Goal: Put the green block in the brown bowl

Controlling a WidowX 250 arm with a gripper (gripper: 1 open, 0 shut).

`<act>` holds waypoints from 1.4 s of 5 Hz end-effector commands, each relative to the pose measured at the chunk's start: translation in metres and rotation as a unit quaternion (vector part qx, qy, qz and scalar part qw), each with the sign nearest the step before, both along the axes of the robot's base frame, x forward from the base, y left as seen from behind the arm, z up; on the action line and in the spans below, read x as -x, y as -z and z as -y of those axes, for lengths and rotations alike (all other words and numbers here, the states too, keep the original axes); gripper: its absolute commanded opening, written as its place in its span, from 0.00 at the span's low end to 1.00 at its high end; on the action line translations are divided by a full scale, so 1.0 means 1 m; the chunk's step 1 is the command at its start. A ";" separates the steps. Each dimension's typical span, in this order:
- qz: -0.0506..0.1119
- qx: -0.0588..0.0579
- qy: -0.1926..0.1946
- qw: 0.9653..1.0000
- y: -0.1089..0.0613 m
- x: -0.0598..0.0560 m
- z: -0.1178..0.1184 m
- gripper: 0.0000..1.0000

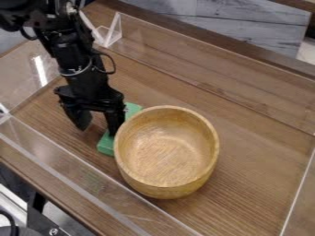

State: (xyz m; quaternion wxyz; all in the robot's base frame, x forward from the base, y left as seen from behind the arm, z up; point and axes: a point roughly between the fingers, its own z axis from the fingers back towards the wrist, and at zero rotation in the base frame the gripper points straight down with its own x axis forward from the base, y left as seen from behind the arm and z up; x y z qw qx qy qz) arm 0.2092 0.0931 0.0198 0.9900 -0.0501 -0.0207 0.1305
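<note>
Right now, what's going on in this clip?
A single robot arm has its end effector pointing down with its jaws open, low over the green block. The block lies on the wooden table just left of the brown bowl, partly hidden by the fingers. It is not lifted yet, and whether the fingers touch it cannot be told. The bowl is empty.

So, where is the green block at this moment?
In the camera view the green block lies on the wooden table, left of centre, just beside the brown bowl's left rim, with the open gripper lowered over it.
</note>
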 end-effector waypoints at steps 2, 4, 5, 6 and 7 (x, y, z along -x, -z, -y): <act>-0.032 0.009 -0.016 0.999 0.018 0.003 0.000 1.00; -0.039 0.012 -0.024 0.999 0.019 0.002 -0.001 1.00; -0.041 0.017 -0.028 0.999 0.018 0.001 -0.001 1.00; -0.043 0.021 -0.032 0.998 0.018 0.000 -0.001 1.00; -0.044 0.024 -0.036 0.998 0.019 -0.001 0.000 1.00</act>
